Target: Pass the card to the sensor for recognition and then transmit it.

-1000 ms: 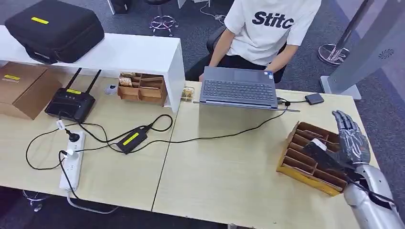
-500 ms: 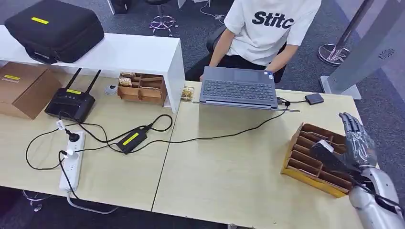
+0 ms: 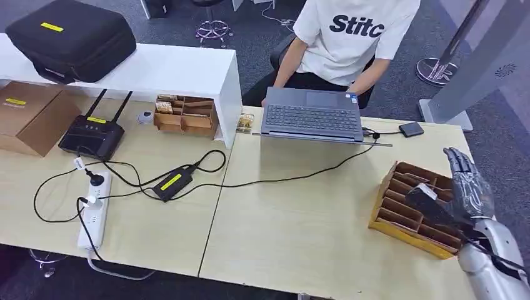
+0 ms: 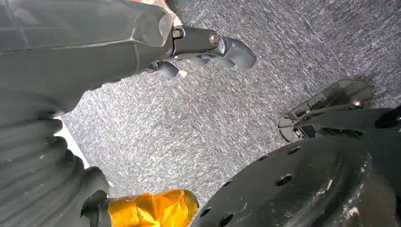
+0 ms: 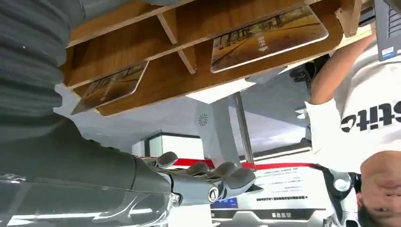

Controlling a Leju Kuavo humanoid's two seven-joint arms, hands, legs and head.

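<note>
A slotted wooden card rack (image 3: 400, 209) stands on the right side of the table. In the right wrist view two picture cards (image 5: 267, 38) (image 5: 111, 85) lie in the slots of the rack (image 5: 142, 52). My right hand (image 3: 469, 187) is at the rack's right end with its fingers (image 5: 222, 177) stretched out and nothing in them. A small black sensor box (image 3: 411, 129) lies at the table's far right, cabled to the laptop (image 3: 312, 115). My left hand (image 4: 203, 45) hangs over grey carpet and holds nothing.
A person in a white shirt (image 3: 350, 37) sits behind the laptop. Cables, a power brick (image 3: 172, 183) and a power strip (image 3: 95, 212) cross the left table. A router (image 3: 92, 134), a cardboard box (image 3: 28, 115), a white shelf (image 3: 156, 69) and a black case (image 3: 69, 37) stand at the back left.
My right hand has shifted a little to the right and nearer to me, and the rack has slid slightly the same way. In the last half second almost nothing moved.
</note>
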